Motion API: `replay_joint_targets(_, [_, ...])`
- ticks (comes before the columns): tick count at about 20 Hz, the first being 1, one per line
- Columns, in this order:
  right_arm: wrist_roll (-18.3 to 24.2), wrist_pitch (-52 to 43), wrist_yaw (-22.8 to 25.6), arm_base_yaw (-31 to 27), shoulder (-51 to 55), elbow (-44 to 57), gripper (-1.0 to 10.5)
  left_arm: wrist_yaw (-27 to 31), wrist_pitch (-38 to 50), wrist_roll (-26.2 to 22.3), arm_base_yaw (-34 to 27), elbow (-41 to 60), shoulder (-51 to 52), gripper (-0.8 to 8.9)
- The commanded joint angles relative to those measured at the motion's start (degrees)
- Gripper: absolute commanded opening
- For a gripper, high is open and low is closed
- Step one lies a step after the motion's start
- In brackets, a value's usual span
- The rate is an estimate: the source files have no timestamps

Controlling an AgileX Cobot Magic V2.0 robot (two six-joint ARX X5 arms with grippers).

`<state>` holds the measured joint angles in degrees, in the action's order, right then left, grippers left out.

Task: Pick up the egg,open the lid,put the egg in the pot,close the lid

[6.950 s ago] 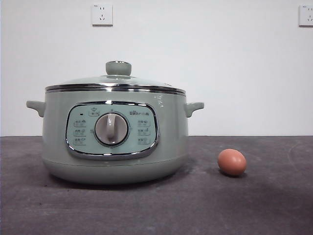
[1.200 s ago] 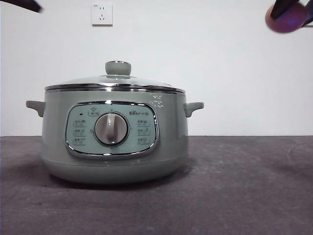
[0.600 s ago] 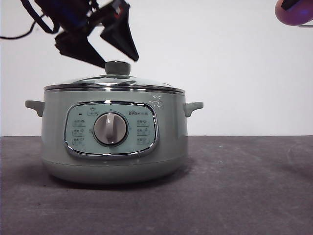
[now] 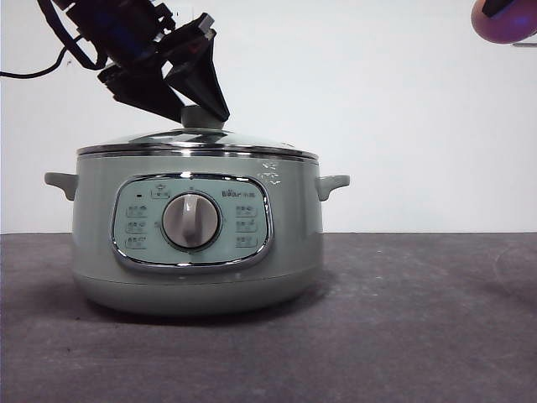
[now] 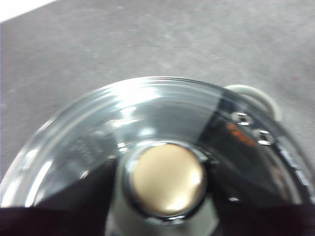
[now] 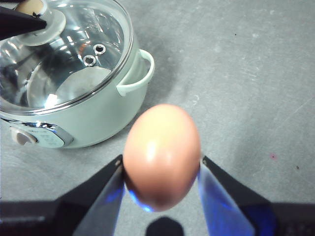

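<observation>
Two grippers are at work. One, the left gripper (image 4: 204, 115), has its black jaws set on either side of the knob (image 5: 166, 179) of the lid (image 4: 197, 141); in the left wrist view the knob's round shiny top sits squarely between the two jaws, with a dark jaw close against each flank, but whether they press on it or merely flank it cannot be told. Beneath the jaws the lid lies flat on the pot (image 4: 197, 243), its chrome rim seated all round, and through the glass two small vent rivets show off to one side of the knob. Beyond the lid's rim, one of the pot's pale-green side handles (image 5: 256, 96) peeks out. The right gripper (image 6: 161, 169) is clenched on the egg (image 6: 162, 155), which sits upright between its two jaws, a jaw touching each side of it. That gripper holds the egg high above the grey table (image 6: 246, 73), off to the side of the pot and well apart from it; in the front view only a dim rounded bit of the egg shows at the top right corner.
</observation>
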<state>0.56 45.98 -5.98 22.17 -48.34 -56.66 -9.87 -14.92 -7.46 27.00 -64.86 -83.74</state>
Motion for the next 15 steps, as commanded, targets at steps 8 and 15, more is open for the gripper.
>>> replay_joint_targets(8, [-0.6, -0.9, 0.0, 0.1, 0.1, 0.0, -0.2, 0.6, 0.0, 0.0, 0.0, -0.1, -0.2, -0.08])
replay_joint_targets(15, [-0.6, -1.0, 0.0, 0.1, 0.1, 0.0, -0.2, 0.9, 2.1, 0.4, -0.1, -0.1, 1.9, -0.08])
